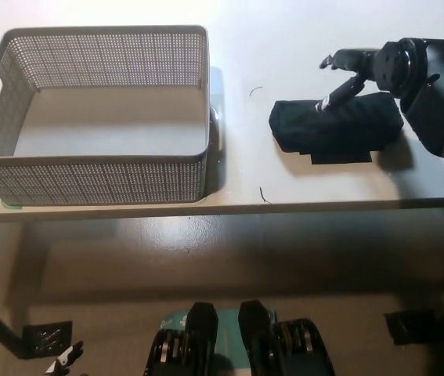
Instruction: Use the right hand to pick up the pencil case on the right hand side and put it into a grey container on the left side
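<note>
A black pencil case [335, 124] lies flat on the right part of the white table [300, 188]. My black right hand [356, 72] hovers at its far right end, fingers spread apart and pointing left, one fingertip reaching down onto the case's top; it holds nothing. A grey mesh container [96, 168] stands on the left of the table, with nothing inside. My white left hand just shows at the bottom left, below the table.
The table's front edge [222, 208] runs across the middle of the picture, with floor below it. A bare strip of table separates the container from the pencil case. Small dark marks [256, 90] dot the tabletop.
</note>
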You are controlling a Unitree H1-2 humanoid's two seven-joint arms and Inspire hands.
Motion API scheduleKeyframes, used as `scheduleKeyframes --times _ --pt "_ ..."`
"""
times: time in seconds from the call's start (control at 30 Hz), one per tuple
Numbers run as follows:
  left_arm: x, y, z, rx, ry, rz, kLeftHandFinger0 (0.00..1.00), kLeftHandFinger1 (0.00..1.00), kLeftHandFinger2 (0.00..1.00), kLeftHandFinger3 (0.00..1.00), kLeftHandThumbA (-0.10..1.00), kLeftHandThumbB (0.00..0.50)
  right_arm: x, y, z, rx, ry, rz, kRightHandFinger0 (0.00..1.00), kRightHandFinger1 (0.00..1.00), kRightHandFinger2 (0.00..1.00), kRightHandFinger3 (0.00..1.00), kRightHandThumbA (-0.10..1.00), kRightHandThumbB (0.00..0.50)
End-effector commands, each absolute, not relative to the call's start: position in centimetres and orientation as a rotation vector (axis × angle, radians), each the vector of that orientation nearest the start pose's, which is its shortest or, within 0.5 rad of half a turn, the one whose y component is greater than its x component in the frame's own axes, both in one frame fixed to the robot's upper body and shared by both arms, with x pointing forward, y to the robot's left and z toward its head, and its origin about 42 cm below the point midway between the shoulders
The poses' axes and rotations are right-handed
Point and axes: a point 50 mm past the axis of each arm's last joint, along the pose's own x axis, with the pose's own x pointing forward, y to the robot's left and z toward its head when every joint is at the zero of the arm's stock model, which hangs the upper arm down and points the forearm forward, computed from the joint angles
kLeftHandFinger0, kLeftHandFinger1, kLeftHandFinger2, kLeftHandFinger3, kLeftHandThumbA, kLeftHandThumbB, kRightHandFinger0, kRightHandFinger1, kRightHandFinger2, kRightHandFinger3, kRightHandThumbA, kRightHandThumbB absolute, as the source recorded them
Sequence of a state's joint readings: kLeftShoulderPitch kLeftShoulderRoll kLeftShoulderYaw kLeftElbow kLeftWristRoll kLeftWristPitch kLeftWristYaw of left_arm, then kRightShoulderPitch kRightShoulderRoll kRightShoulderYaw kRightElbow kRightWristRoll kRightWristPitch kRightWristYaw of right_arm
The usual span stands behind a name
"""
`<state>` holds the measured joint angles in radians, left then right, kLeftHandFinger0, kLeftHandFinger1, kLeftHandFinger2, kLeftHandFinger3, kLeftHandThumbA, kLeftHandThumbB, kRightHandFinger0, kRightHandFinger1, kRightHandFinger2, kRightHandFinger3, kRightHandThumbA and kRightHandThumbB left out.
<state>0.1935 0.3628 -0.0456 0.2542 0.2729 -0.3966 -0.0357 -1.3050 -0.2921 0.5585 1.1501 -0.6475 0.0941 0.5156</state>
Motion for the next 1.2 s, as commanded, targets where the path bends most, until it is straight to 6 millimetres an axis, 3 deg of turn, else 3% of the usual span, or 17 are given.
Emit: scheduleKeyframes --times 0.0,0.17,0.27,0.4,0.5,0.73,0.93,1.17 --pt "19.5 34.0 3.4 0.627 0.021 -0.236 1.00 1.00 1.00 1.00 1.00 0.290 59.8 -19.9 38.1 -1.451 0.169 0.416 1.00 1.00 1.00 1.00 0.77 0.500" --pt "19.8 33.9 3.5 0.628 0.017 -0.241 1.00 1.00 1.00 1.00 1.00 0.290 59.7 -20.1 36.9 -1.431 0.195 0.424 1.00 1.00 1.00 1.00 0.77 0.500" --pt "20.0 33.9 3.7 0.625 0.006 -0.242 1.00 1.00 1.00 1.00 1.00 0.271 59.7 -20.0 35.5 -1.430 0.201 0.436 1.00 1.00 1.00 1.00 0.81 0.500" --pt "20.2 33.9 3.8 0.632 0.000 -0.242 1.00 1.00 1.00 1.00 1.00 0.277 59.5 -19.4 33.8 -1.387 0.213 0.458 1.00 1.00 1.00 1.00 0.79 0.500" --pt "20.3 33.8 3.9 0.633 0.002 -0.245 1.00 1.00 1.00 1.00 1.00 0.288 59.2 -19.3 31.7 -1.370 0.224 0.475 1.00 1.00 1.00 1.00 0.79 0.500" --pt "20.4 33.8 3.9 0.624 -0.008 -0.248 1.00 1.00 1.00 1.00 1.00 0.300 57.6 -18.1 24.6 -1.365 0.301 0.525 1.00 1.00 1.00 1.00 0.80 0.500" --pt "20.8 33.7 4.1 0.629 -0.019 -0.260 1.00 1.00 1.00 1.00 1.00 0.311 56.3 -18.0 20.8 -1.331 0.349 0.552 1.00 1.00 1.00 1.00 0.79 0.500" --pt "21.2 33.8 4.5 0.631 -0.031 -0.264 1.00 1.00 1.00 1.00 1.00 0.314 55.8 -18.1 19.5 -1.334 0.333 0.552 1.00 1.00 1.00 1.00 0.79 0.500"
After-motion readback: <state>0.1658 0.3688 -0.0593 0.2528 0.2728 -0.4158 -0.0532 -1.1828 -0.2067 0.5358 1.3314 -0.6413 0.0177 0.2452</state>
